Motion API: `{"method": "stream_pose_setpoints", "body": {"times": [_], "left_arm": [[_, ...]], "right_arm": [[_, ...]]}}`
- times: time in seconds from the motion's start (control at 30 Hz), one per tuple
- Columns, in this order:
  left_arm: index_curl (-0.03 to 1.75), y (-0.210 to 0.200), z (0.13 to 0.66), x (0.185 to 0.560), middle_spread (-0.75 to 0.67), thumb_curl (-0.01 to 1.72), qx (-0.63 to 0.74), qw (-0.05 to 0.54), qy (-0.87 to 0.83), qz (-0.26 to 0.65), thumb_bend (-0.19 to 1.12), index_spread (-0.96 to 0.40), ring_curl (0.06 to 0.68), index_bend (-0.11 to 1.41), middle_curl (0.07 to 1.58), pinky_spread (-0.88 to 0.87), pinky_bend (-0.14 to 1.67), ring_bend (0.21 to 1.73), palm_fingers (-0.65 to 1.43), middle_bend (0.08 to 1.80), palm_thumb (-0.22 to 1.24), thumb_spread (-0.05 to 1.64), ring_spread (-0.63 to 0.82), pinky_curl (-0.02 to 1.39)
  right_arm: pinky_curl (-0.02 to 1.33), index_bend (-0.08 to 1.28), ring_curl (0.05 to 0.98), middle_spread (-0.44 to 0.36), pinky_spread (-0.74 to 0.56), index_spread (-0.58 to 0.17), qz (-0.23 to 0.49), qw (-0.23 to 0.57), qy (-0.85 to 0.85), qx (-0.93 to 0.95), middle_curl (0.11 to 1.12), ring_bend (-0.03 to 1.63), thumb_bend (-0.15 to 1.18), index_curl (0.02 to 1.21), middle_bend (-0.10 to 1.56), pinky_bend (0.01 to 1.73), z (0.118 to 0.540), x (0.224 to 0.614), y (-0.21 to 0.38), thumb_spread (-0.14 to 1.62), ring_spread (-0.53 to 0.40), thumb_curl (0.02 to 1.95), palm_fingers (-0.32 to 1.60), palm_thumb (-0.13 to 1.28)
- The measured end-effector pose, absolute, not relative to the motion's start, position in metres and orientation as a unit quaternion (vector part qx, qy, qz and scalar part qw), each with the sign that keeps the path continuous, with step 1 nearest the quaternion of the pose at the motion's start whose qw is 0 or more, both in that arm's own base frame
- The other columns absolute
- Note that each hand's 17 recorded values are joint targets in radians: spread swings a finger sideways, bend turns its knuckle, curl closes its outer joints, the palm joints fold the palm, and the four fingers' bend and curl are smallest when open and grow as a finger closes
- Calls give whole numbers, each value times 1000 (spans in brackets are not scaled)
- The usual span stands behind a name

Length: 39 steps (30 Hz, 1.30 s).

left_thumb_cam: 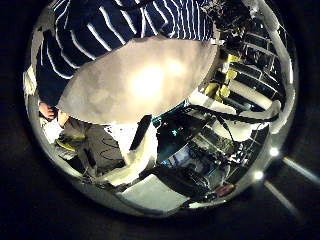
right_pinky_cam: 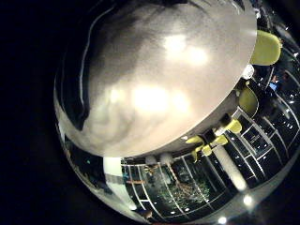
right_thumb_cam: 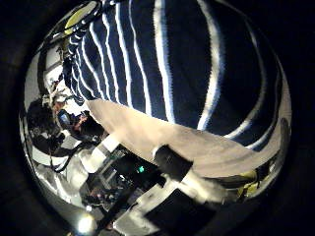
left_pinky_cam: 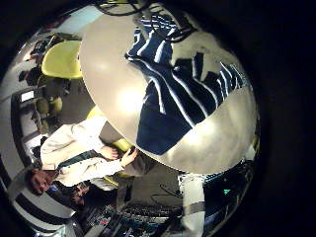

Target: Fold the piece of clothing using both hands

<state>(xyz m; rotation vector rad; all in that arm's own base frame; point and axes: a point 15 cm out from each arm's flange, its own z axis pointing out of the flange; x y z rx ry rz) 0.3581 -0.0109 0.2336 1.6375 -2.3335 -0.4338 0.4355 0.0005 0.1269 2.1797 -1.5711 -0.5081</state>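
Observation:
The piece of clothing, dark with thin light stripes, lies spread on a pale table in the left little finger side palm view, some way below my left hand. The left thumb side palm view shows its striped edge on the table. In the right thumb side palm view the clothing fills much of the picture, close under my right hand, with bare table beside it. The right little finger side palm view shows mostly bare table. Neither hand's fingers show.
Chairs stand beyond the table's far edge and also show in the right little finger side palm view. A white and black robot part reaches in past the table's edge. Shelves and equipment stand around the table.

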Motion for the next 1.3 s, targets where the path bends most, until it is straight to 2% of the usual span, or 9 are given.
{"method": "stream_pose_setpoints", "body": {"times": [0.13,0.2,0.27,0.33,0.43,0.67,1.0,1.13,1.3], "left_arm": [[319,-10,233,358,240,291,560,129,-804,-151,-20,26,262,159,380,219,622,815,73,198,340,1086,151,335],[317,-7,231,357,238,292,556,128,-806,-155,-21,26,261,159,379,219,620,814,74,197,341,1086,153,334],[319,-5,228,356,237,293,556,131,-805,-160,-22,26,259,167,376,219,616,809,79,194,342,1086,154,333],[321,-3,225,355,236,293,554,133,-805,-164,-22,26,258,168,373,219,613,806,82,193,342,1086,155,332],[323,-1,221,351,235,292,554,137,-804,-170,-21,19,256,168,371,225,607,801,87,193,346,1092,156,330],[329,4,203,336,222,293,550,149,-801,-182,-20,14,251,172,364,236,591,786,96,191,353,1105,156,326],[334,3,176,339,209,294,550,149,-801,-182,-19,8,246,170,357,243,578,775,106,190,373,1114,156,325],[334,4,184,342,206,293,552,141,-803,-175,-20,5,247,168,354,244,574,776,109,190,375,1116,157,325],[332,16,208,342,199,293,558,132,-801,-170,-20,4,247,166,356,245,570,774,111,193,378,1120,158,325]], "right_arm": [[417,155,326,-109,244,-356,-169,217,-558,783,395,857,33,249,362,709,129,434,-9,1021,-111,403,579,704],[459,140,372,-166,-19,-369,-168,218,-565,778,424,973,43,247,408,886,131,433,-16,1011,-205,430,809,786],[474,201,407,-203,-177,-406,-165,217,-569,776,478,1059,57,260,527,947,133,433,-22,1001,-231,455,1103,858],[519,246,446,-223,-253,-430,-162,216,-574,773,531,1088,56,304,599,997,136,433,-28,994,-245,473,1127,905],[574,400,495,-256,-266,-468,-154,212,-586,767,622,1141,74,389,757,1060,136,432,-40,998,-254,502,1205,990],[693,644,593,-278,-256,-506,-114,194,-611,759,779,1288,74,584,966,1183,152,432,-71,1020,-261,558,1044,1084],[843,780,693,-281,-243,-519,-89,168,-639,745,917,1421,33,818,1106,1271,185,434,-100,1041,-261,627,859,1111],[899,839,723,-267,-238,-519,-54,140,-645,749,952,1442,-26,897,1176,1282,207,447,-102,1100,-262,620,824,1004],[971,929,759,-249,-227,-504,-15,108,-642,759,978,1464,-1,976,1244,1273,231,452,-91,1150,-265,620,800,1019]]}}
